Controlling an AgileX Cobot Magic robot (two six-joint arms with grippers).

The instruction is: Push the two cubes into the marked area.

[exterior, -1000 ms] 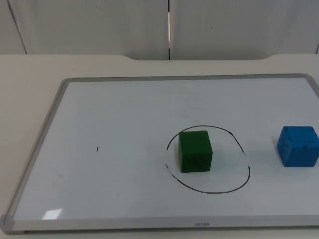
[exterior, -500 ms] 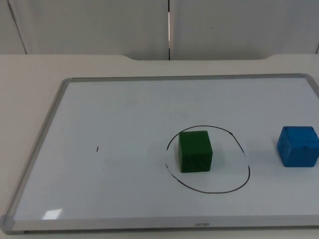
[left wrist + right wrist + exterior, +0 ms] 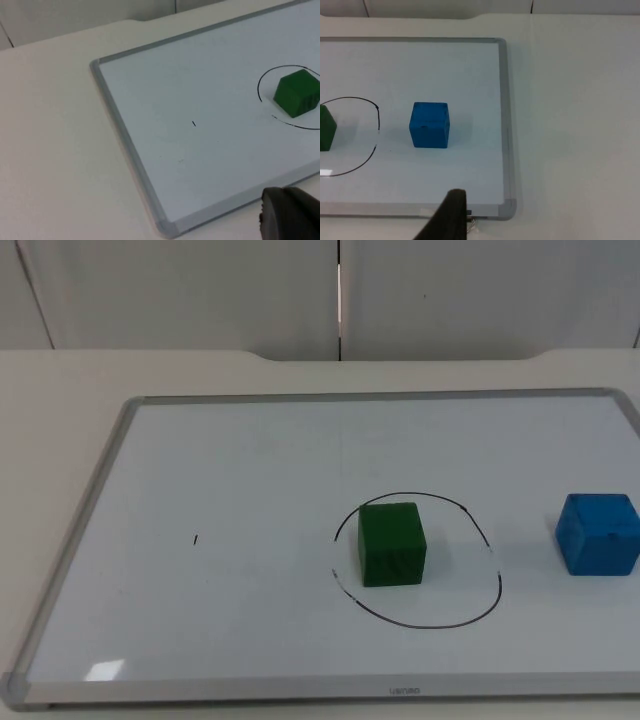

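Now green cube (image 3: 391,544) inside circle (image 3: 480,612), blue cube (image 3: 598,533) outside

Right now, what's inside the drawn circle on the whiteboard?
The green cube sits inside the drawn circle, toward its left side, on bare whiteboard. The blue cube is outside it, to the right. Whether anything is marked under the green cube cannot be seen.

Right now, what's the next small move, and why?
Probably bring the right gripper down on the far side of the blue cube, ready to push it toward the circle. The green cube already sits inside the line; the blue one stands outside it, near the whiteboard's right edge. The left gripper is moving.
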